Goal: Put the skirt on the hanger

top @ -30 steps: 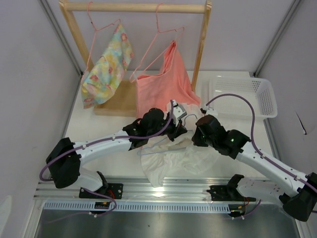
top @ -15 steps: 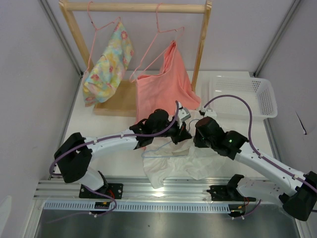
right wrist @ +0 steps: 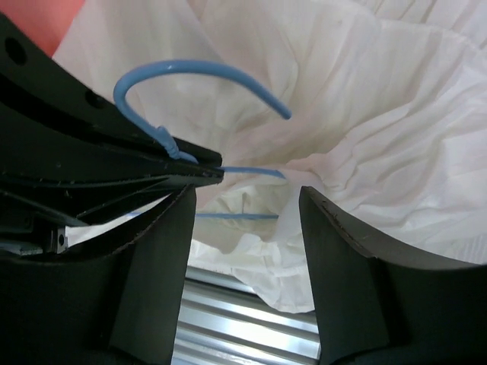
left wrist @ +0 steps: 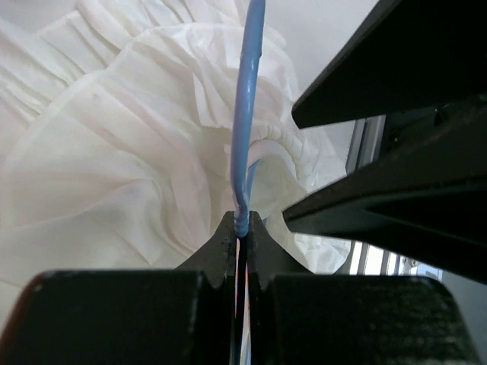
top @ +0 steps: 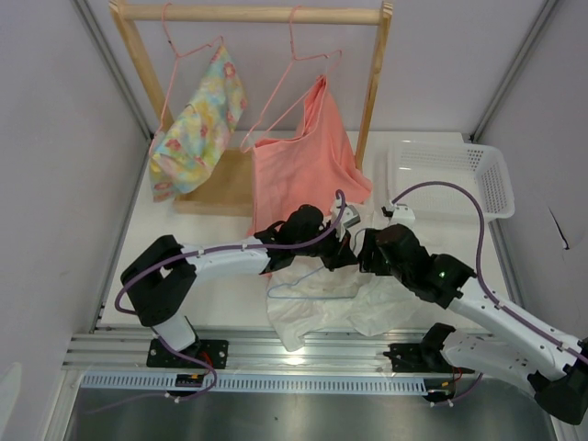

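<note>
The white skirt [top: 322, 308] lies crumpled on the table in front of both arms. The light blue hanger [top: 310, 281] rests partly on it, its wire running under folds of cloth. My left gripper [top: 336, 244] is shut on the hanger's neck just below the hook; in the left wrist view the blue wire [left wrist: 247, 114] rises from the closed left gripper [left wrist: 242, 222] over the skirt [left wrist: 114, 167]. My right gripper [top: 368, 254] is close beside it, open, with nothing between its fingers. In the right wrist view, the right gripper [right wrist: 247, 205] frames the skirt [right wrist: 365, 114] and the hanger's hook [right wrist: 190, 72].
A wooden rack [top: 253, 14] stands at the back with two pink hangers, one with a floral garment [top: 197, 124], one with a salmon garment [top: 308, 161]. A white basket [top: 491, 179] sits at the right. A metal rail [top: 303, 349] borders the near edge.
My right gripper has opened and let go of the skirt, which has sagged onto the table. My left arm has carried the hanger down.
</note>
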Controlling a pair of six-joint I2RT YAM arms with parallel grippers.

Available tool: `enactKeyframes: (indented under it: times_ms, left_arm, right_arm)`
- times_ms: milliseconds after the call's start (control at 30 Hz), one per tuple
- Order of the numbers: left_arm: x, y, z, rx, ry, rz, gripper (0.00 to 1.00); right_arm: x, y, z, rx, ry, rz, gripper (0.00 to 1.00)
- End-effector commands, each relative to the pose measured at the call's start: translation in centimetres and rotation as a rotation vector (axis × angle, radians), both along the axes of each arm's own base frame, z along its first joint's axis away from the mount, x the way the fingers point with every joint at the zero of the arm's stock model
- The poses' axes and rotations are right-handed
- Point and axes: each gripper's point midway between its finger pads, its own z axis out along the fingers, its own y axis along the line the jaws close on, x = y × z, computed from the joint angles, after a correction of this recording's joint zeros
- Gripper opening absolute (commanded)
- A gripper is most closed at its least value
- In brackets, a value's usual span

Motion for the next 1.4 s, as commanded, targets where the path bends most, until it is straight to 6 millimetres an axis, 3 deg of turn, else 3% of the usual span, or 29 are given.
enactKeyframes:
  times_ms: [0,100,267,533,733,1067,1200,1367]
  left_arm:
    - [-0.5,-0.9,1.8,-0.048,-0.004,-0.036,0.0]
    - [0.0,-0.8,1.3,-0.018,0.004,-0.029,0.0]
    - [1.0,-0.8,1.0,0.013,0.045,-0.035,0.0]
    - [0.9,-1.1,1.2,0.007,0.05,-0.073,0.0]
    - [0.5,-1.3,1.4,0.011,0.055,-0.107,0.0]
    - [-0.6,-0.9,0.9,0.021,0.093,-0.149,0.0]
    - [-1.1,-1.2,0.9,0.015,0.108,-0.173,0.0]
    - [-0.8,-1.3,0.3,0.037,0.119,-0.165,0.0]
  right_arm:
    - [1.0,-0.8,0.7,0.005,-0.064,-0.059,0.62]
    - [1.6,-0.3,0.9,0.042,-0.088,-0.014,0.63]
    - [0.9,-0.6,-1.8,0.035,-0.027,-0.031,0.59]
    - [0.1,-1.3,-4.1,-0.019,0.022,-0.02,0.59]
    - [1.3,-1.8,-5.2,-0.068,0.011,-0.049,0.59]
    - [4.0,-1.4,-3.8,-0.066,-0.119,-0.066,0.48]
    - [4.1,-1.9,-3.5,-0.088,-0.15,-0.054,0.49]
    - [3.5,-0.6,-1.7,-0.022,-0.233,-0.014,0.51]
